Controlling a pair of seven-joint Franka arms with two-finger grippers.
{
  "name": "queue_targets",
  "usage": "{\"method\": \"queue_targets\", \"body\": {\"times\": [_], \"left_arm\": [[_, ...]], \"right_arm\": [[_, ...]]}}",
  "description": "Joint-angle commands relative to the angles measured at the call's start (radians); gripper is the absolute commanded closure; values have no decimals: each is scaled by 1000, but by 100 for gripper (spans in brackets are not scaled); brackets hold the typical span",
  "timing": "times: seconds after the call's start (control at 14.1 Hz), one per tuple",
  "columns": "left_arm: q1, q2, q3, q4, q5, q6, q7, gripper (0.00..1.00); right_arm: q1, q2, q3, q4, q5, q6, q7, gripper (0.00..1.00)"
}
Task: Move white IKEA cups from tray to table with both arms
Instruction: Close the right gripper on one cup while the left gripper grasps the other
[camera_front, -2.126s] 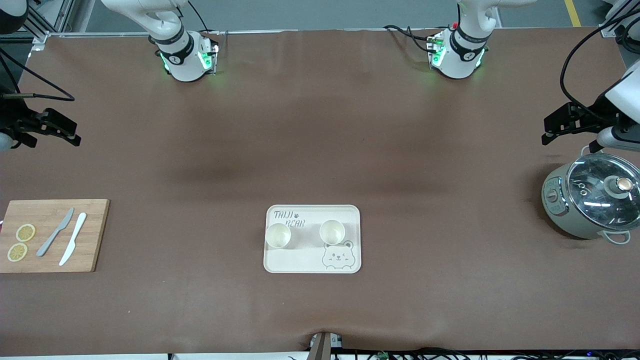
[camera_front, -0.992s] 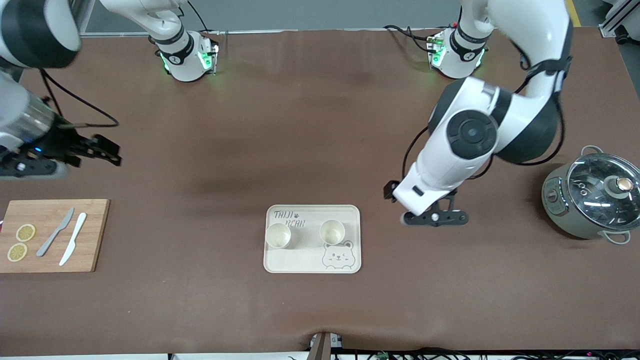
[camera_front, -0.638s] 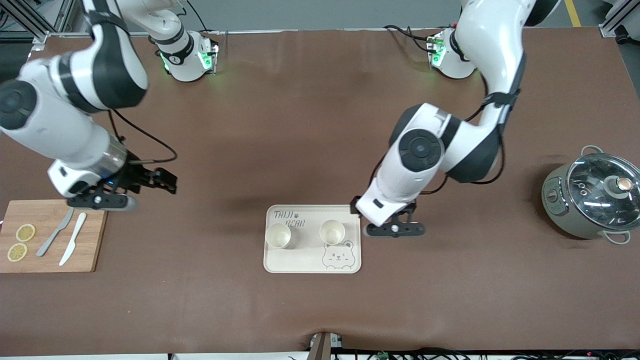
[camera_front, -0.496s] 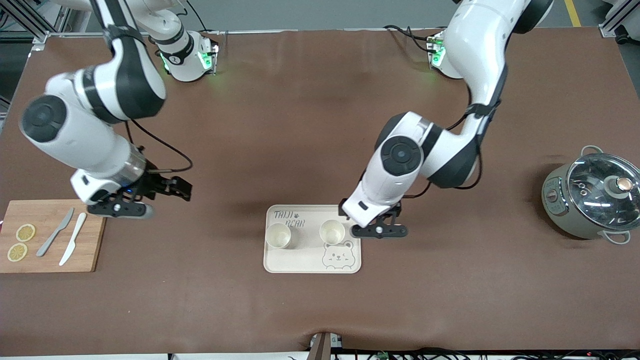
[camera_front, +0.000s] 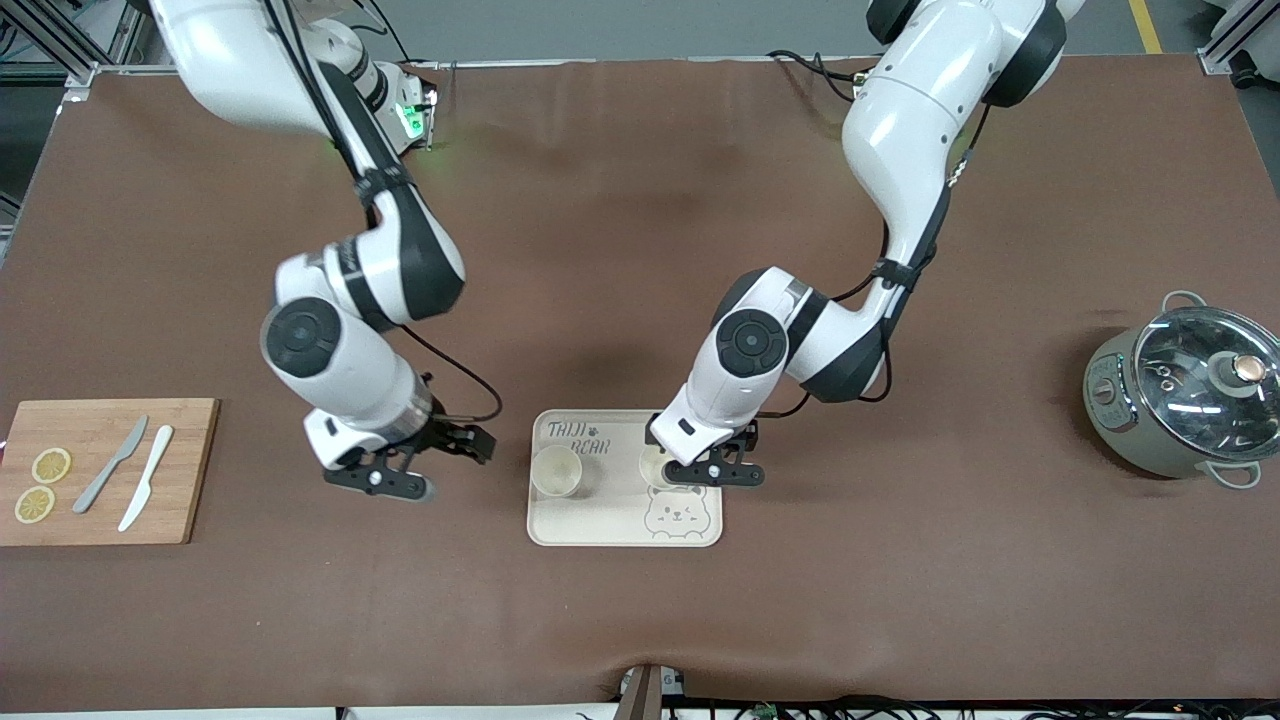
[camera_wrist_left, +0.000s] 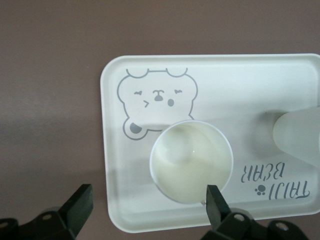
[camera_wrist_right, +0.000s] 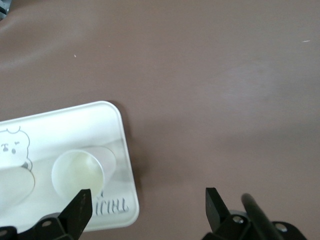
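Two white IKEA cups stand upright on a cream tray (camera_front: 600, 522) with a bear drawing. One cup (camera_front: 556, 470) is toward the right arm's end. The other cup (camera_front: 654, 465) is toward the left arm's end. My left gripper (camera_front: 712, 478) hangs open over that second cup's side and the tray edge. In the left wrist view the cup (camera_wrist_left: 191, 161) sits just ahead of the open gripper (camera_wrist_left: 147, 207), with the other cup (camera_wrist_left: 300, 135) beside it. My right gripper (camera_front: 382, 482) is open over bare table beside the tray. In the right wrist view the gripper (camera_wrist_right: 147, 207) is open, and the nearest cup (camera_wrist_right: 77, 172) and the tray (camera_wrist_right: 75, 125) show.
A wooden cutting board (camera_front: 105, 470) with two lemon slices and two knives lies at the right arm's end. A grey pot with a glass lid (camera_front: 1190, 400) stands at the left arm's end. Brown table surrounds the tray.
Both arms have swung in from the table's ends toward the tray. The left gripper has reached the cup at its end; the right gripper has passed the cutting board. The cups have not moved.
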Motion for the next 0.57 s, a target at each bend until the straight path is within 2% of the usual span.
{"method": "queue_targets", "body": {"times": [0.0,0.28,0.5], "left_arm": [[-15,42,10,32,16,49,-14,0],[-15,62,27,32,19,82,-8,0],[-15,74,43,32,20,93,-3,0]], "right_arm": [[22,98,-8,79,2,71,53,0],[43,173,-8,91,2,143,80,0],[68,203,-8,91,2,146,82,0]]}}
